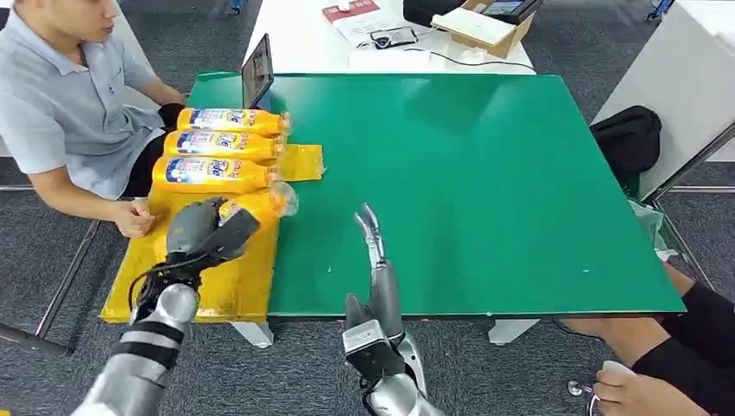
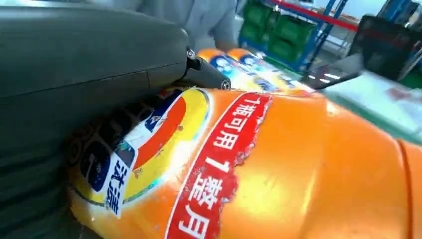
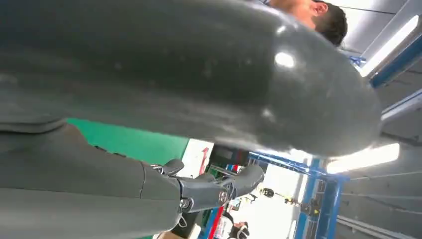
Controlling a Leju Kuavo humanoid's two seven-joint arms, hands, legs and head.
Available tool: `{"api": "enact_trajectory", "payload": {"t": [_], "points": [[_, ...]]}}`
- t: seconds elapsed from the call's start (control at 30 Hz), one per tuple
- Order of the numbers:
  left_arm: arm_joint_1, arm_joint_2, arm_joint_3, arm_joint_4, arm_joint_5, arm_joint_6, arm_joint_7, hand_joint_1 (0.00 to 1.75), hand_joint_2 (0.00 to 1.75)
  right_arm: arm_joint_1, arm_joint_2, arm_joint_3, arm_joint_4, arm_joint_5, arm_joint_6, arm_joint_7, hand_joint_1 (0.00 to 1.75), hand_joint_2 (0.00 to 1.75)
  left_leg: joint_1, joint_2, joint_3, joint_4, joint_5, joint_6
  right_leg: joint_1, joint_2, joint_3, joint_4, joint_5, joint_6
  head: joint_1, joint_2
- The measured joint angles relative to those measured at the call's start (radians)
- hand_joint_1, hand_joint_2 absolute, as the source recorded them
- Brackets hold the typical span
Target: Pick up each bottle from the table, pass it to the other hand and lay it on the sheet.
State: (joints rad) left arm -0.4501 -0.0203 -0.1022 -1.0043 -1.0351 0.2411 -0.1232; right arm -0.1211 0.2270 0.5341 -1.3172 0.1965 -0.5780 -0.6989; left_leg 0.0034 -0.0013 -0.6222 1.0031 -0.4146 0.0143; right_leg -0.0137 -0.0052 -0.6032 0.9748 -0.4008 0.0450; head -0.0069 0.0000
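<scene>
- You're in a lab or workshop hall, set up for testing, not a home.
- A green table (image 1: pixel 485 191) stands on grey carpet tiles (image 1: pixel 312 373), with a white desk (image 1: pixel 303 43) behind it carrying a cardboard box (image 1: pixel 485 30) and cables.
- A tablet (image 1: pixel 257 71) is propped at the table's far edge.
- Blue steel racking (image 2: pixel 323 30) holds green crates (image 2: pixel 271 30).
- Overhead you see strip lights (image 3: pixel 363 158).
- People sit close by the table.

The orange bottle (image 2: pixel 298 169) close in the left wrist view carries a red band printed in white "1瓶可用1整月". Beside it, the round blue and yellow label reads "汰渍". In the head view, the bottles' labels show a readable "Tide", but their fine print is too small to read.
</scene>
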Motion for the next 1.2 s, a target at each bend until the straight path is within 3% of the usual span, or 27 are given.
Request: {"api": "enact_trajectory", "payload": {"t": [0.2,0.23,0.43,0.47,0.53,0.6,0.63,0.77,0.97,1.2], "points": [[-0.065,0.022,-0.032,0.204,-0.145,0.035,0.044,1.54,1.75,-0.001,0.000,0.005,0.001,-0.008,0.038,0.000,0.00,0.00,0.000,0.000,-0.001,0.000,0.000,0.000,0.000,0.000,0.000,0.000,0.000,0.000,0.000,0.000],[-0.077,0.024,-0.039,0.240,-0.179,0.030,0.065,1.50,1.75,-0.002,0.000,0.005,0.005,-0.007,0.045,0.000,0.00,1.75,0.000,0.000,-0.001,0.000,0.000,0.000,0.000,0.000,0.000,0.000,0.000,0.000,0.000,0.000],[-0.141,0.027,-0.068,0.398,-0.254,0.058,0.089,1.43,1.75,-0.012,0.000,0.011,0.042,0.005,0.064,0.000,0.00,1.75,0.000,-0.002,0.002,0.000,0.000,0.000,0.000,-0.001,0.004,0.000,-0.001,0.000,0.000,0.000],[-0.149,0.025,-0.070,0.416,-0.256,0.060,0.089,1.15,1.75,-0.013,0.000,0.012,0.049,0.005,0.065,0.000,0.00,1.75,0.000,-0.002,0.004,0.000,0.000,0.000,0.000,-0.001,0.005,0.000,-0.001,0.000,0.000,0.000],[-0.160,0.024,-0.072,0.438,-0.259,0.062,0.089,0.94,1.75,-0.014,0.000,0.014,0.056,0.006,0.065,0.000,0.00,1.75,0.000,-0.002,0.005,-0.001,0.000,0.000,0.000,-0.001,0.007,0.000,-0.001,0.000,0.000,0.000],[-0.169,0.023,-0.072,0.456,-0.260,0.063,0.089,0.09,1.75,-0.014,0.000,0.015,0.062,0.006,0.066,0.000,0.00,1.75,0.000,-0.002,0.007,-0.001,0.000,0.000,0.000,-0.001,0.008,0.000,-0.001,0.000,0.000,0.000],[-0.170,0.022,-0.072,0.462,-0.261,0.062,0.089,0.00,1.75,-0.014,0.000,0.015,0.066,0.008,0.072,0.000,0.00,1.75,0.000,-0.002,0.007,-0.001,0.000,0.000,0.000,-0.001,0.008,0.000,-0.001,0.000,0.000,0.000],[-0.170,0.013,-0.068,0.479,-0.226,0.049,0.064,0.00,1.75,-0.014,0.000,0.015,0.089,0.017,0.095,0.000,0.00,1.75,0.000,-0.002,0.010,-0.001,0.000,-0.001,0.000,-0.001,0.012,0.000,-0.001,0.000,0.000,0.000],[-0.160,-0.016,0.023,0.484,0.022,-0.115,-0.185,0.00,1.75,-0.021,0.000,0.014,0.134,0.028,0.133,0.000,0.00,1.75,-0.001,-0.005,0.011,-0.001,0.001,0.000,-0.001,-0.002,0.014,0.000,-0.002,0.000,0.000,0.000],[-0.099,-0.089,0.069,0.404,0.193,-0.248,-0.340,0.00,1.75,-0.032,0.000,0.014,0.177,0.032,0.143,0.000,0.00,1.75,-0.001,-0.004,0.012,-0.001,0.000,0.000,-0.001,-0.003,0.015,0.000,-0.001,0.000,0.000,0.000]]}}
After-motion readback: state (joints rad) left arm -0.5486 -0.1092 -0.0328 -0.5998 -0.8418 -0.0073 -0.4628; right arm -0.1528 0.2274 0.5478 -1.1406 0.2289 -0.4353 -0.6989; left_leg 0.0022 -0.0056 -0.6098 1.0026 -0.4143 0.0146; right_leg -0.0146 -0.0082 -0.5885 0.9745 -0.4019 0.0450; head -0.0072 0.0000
